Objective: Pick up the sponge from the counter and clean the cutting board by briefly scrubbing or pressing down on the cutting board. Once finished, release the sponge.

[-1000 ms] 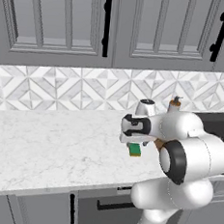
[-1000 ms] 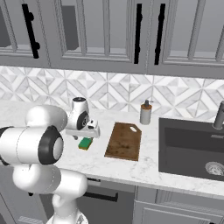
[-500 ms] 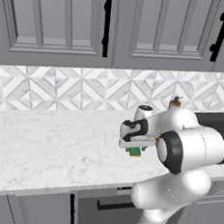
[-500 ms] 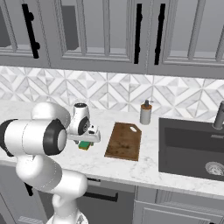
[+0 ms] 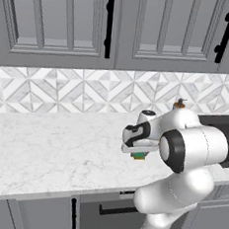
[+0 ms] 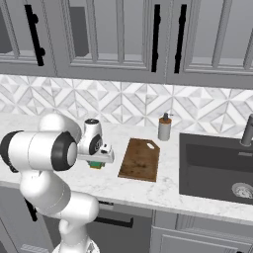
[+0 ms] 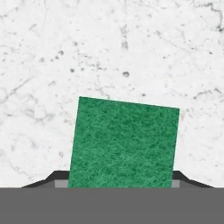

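The sponge (image 7: pixel 124 144) shows its green top large in the hand view, lying on the white marble counter (image 7: pixel 109 48). My gripper (image 7: pixel 120 183) straddles it, and the dark fingertips (image 7: pixel 59 178) sit against its two sides, so the gripper is shut on the sponge. From the base views the sponge (image 5: pixel 139 156) (image 6: pixel 96 164) peeks out just under my hand, low at the counter (image 5: pixel 48 154). The dark brown cutting board (image 6: pixel 140 159) lies a little to the right of my gripper (image 6: pixel 97 161), apart from it.
A soap bottle (image 6: pixel 164 128) stands behind the board near the backsplash. A dark sink (image 6: pixel 217 168) with a faucet (image 6: pixel 247 131) lies to the right. The counter's front edge (image 5: pixel 54 192) runs close below the hand.
The elbow has swung away from the camera and the hand has sunk slightly onto the sponge. The sponge has stayed where it was.
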Tool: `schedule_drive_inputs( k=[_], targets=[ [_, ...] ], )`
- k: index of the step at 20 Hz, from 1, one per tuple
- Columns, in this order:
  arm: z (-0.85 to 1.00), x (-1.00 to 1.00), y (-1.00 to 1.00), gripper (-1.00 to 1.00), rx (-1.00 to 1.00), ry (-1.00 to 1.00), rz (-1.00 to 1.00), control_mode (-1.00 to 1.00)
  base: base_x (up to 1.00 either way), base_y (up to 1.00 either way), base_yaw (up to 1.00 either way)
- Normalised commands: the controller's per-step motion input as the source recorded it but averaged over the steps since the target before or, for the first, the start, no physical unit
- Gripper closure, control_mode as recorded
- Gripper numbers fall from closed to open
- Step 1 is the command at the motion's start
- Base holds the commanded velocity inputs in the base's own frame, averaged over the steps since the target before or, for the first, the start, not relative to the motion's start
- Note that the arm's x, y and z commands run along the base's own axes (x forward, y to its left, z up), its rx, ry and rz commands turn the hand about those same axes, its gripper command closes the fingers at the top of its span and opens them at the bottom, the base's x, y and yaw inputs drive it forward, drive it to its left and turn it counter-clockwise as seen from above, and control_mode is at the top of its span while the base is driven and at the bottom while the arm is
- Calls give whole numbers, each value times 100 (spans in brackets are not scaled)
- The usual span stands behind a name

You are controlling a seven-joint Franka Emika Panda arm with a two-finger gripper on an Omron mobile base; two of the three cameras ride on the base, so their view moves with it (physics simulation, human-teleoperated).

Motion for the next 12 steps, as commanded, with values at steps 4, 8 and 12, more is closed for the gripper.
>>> schedule_drive_inputs(
  k=[4, 8, 12],
  targets=[
    [1, 0, 0, 100, 0, 0, 0, -100, 0, 0, 0],
    [29, 7, -53, 100, -2, 4, 0, -100, 0, 0, 0],
    [31, 0, -68, 100, -2, 0, 0, -100, 0, 0, 0]
  ],
)
